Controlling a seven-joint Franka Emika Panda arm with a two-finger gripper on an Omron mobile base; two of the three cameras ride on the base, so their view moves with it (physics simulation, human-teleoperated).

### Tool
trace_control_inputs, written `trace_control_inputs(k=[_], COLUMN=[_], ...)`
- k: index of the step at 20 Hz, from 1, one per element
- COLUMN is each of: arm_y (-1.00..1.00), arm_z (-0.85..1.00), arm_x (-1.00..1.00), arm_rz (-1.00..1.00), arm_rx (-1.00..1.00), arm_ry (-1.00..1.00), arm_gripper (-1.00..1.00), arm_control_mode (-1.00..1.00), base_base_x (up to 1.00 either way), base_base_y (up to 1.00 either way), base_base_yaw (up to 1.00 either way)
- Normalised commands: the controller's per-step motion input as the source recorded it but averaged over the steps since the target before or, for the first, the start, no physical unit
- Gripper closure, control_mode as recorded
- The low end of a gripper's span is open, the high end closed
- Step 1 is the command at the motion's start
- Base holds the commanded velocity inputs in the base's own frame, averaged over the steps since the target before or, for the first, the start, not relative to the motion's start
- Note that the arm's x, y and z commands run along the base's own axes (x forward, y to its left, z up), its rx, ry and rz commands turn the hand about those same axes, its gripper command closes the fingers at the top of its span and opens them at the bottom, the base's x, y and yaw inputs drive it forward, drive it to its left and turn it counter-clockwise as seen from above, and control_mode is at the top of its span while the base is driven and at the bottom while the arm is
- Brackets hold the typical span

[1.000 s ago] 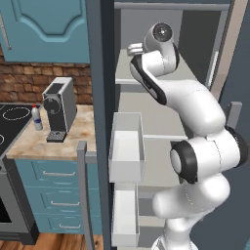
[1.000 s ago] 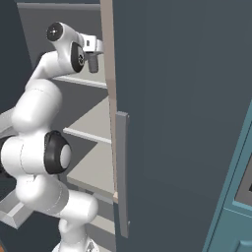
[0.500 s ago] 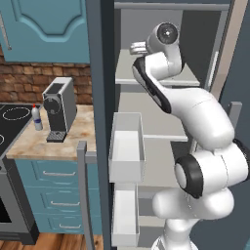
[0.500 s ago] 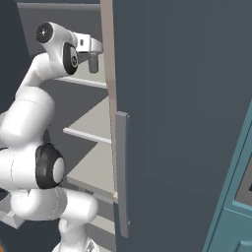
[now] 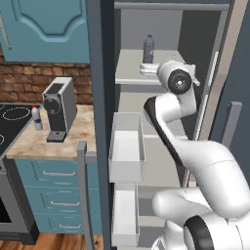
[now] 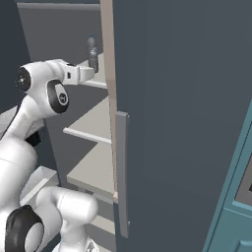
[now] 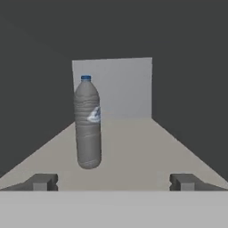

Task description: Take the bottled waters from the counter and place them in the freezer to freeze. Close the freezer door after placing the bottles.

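The grey-blue bottled water [image 7: 88, 124] stands upright and free on the freezer's top shelf [image 5: 131, 73]; it is seen too in the left base view [image 5: 149, 49] and the right base view [image 6: 92, 51]. My gripper [image 7: 115, 182] hangs open just in front of it, its fingertips [image 7: 44, 181] wide apart with nothing between them. The hand [image 5: 146, 69] sits at the shelf's front edge [image 6: 90, 73]. The red-capped bottled water [image 5: 36, 118] stands on the counter [image 5: 44, 144] beside the coffee machine. The freezer door [image 5: 100, 122] is swung wide open.
White bins [image 5: 126, 151] on the open door's inner face jut toward my arm. A grey coffee machine [image 5: 58, 110] and black stovetop [image 5: 10, 117] lie left of the door. The neighbouring door [image 6: 187, 123] with its grey handle [image 6: 122, 172] bounds the freezer's right side.
My hand has drawn back and down from the top shelf. The grey-blue bottle, earlier hidden behind the hand, now stands in plain sight on the shelf.
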Motion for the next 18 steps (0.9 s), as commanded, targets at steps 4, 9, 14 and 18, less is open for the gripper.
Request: trace_control_inputs(k=[4,9,14,18], arm_y=[-0.19,-0.03,0.04,0.03], arm_z=[-0.26,0.0,-0.19,-0.1], arm_x=[-1.0,-0.24,-0.73,-0.25], arm_rz=[-0.08,0.0,-0.12,-0.06], arm_rx=[0.12,0.01,0.07,0.03], arm_ry=[-0.19,-0.02,0.0,0.0], arm_gripper=[-1.0,-1.0,-1.0,-1.0], arm_control_mode=[-1.0,-1.0,-1.0,1.0], base_base_x=[0.0,0.0,0.0,-0.75], base_base_y=[0.0,0.0,0.0,0.16], base_base_yaw=[0.0,0.0,0.0,-0.18])
